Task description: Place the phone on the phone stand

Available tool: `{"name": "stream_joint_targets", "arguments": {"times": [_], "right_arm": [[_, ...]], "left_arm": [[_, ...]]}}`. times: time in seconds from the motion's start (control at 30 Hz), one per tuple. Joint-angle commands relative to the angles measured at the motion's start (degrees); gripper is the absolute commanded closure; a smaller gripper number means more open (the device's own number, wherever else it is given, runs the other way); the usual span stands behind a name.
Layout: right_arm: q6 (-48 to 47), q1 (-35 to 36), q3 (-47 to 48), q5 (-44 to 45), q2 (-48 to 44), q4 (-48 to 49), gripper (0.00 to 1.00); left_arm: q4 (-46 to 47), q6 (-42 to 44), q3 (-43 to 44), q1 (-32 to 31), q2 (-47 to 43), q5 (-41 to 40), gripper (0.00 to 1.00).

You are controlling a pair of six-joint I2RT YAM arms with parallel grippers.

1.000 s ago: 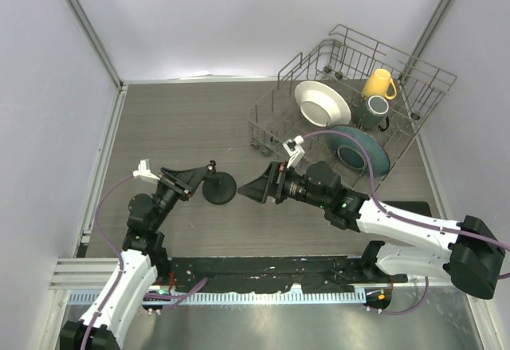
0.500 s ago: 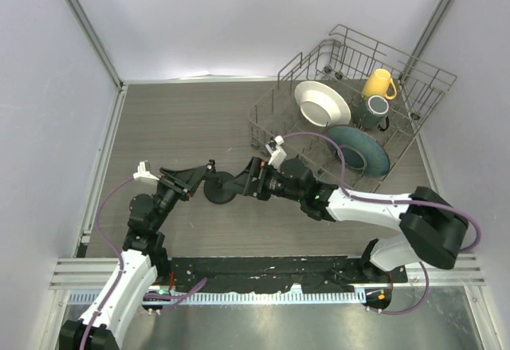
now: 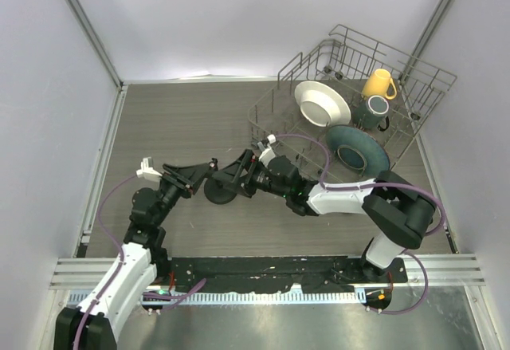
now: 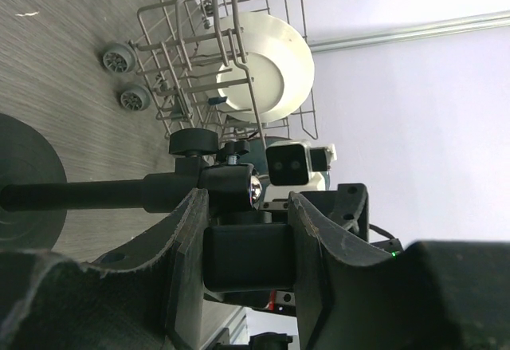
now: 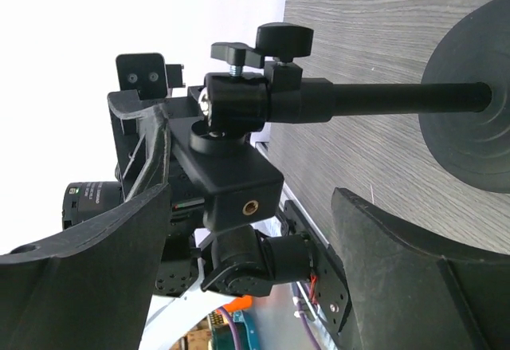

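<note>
Left gripper point(image 4: 247, 258) is clamped on the square head block of the small black phone stand with round disc base point(image 3: 219, 190), which sits base-down left of centre on the grey wood-grain bench point(image 3: 175, 119). Right gripper point(image 5: 251, 198) has its jaws wide apart, one on each side of the stand's head, touching it nowhere. Grey wire dish rack point(image 3: 267, 125) stands well apart at the far right.

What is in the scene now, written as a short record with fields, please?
Phone stand: disc base on table, between the arms
Left fingers: shut on the stand's head
Right fingers: open, either side of that head
Phone: not visible in these views
Dish rack: far right; white plate, teal plate, yellow mug, dark mug inside
</note>
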Motion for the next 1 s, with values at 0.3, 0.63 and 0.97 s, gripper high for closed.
{"name": "stream_joint_targets", "arguments": {"times": [0.3, 0.63, 0.97], "right_arm": [[6.0, -1.1, 3.3, 1.4, 3.9, 10.1, 0.27], [5.0, -2.2, 3.9, 0.4, 3.6, 8.4, 0.84], [3.5, -4.3, 3.0, -0.9, 0.7, 4.4, 0.99]], "left_arm": [[-0.3, -0.1, -1.5, -1.7, 5.0, -0.8, 1.00], [-4.9, 1.3, -3.1, -2.0, 6.0, -2.8, 1.00], [-9.0, 4.0, -3.8, -2.2, 12.4, -4.6, 1.00]]}}
